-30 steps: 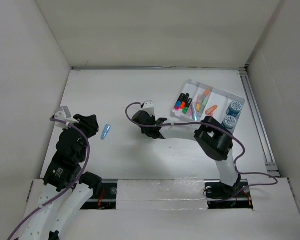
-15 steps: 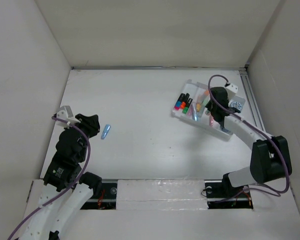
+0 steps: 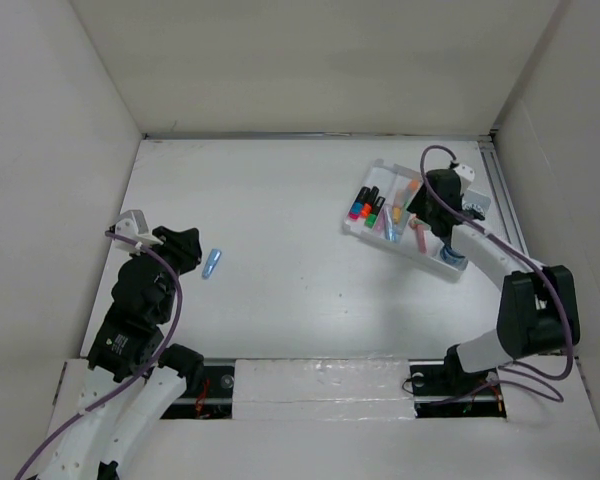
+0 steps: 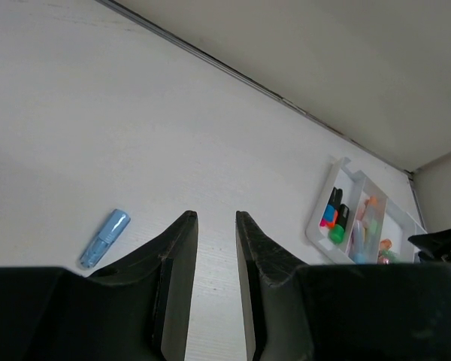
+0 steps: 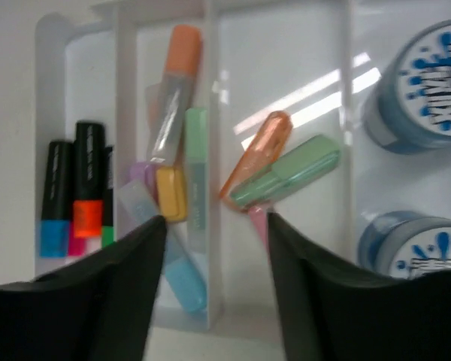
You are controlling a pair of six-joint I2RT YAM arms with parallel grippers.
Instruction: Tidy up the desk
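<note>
- The counter is seen as the broad white surface filling the middle of the top view, with one pale blue marker lying loose on it at centre left.
- The white tray is found at upper right. Black markers are stowed in its left compartment, pastel ones in the middle, and two blue-lidded tubs at the right.
- The right tool is held over the tray's middle compartments. It is only partly open, and nothing is gripped between its fingers.
- The left tool is seen at lower left of the top view, near the blue marker. Only a narrow gap is shown between its fingers, and nothing is held.
- A snag is to be feared at the tray, where an orange marker and a green marker are lying slantwise.
- If the right tool is lowered or drawn off carelessly, a finger could be caught on them or on a divider. The light tray could then be dragged or tipped.
- The blue marker looks round-bodied. If it were approached with so narrow a gap, it would likely be nudged and rolled away rather than grasped.
- The opening would have to be widened first.
</note>
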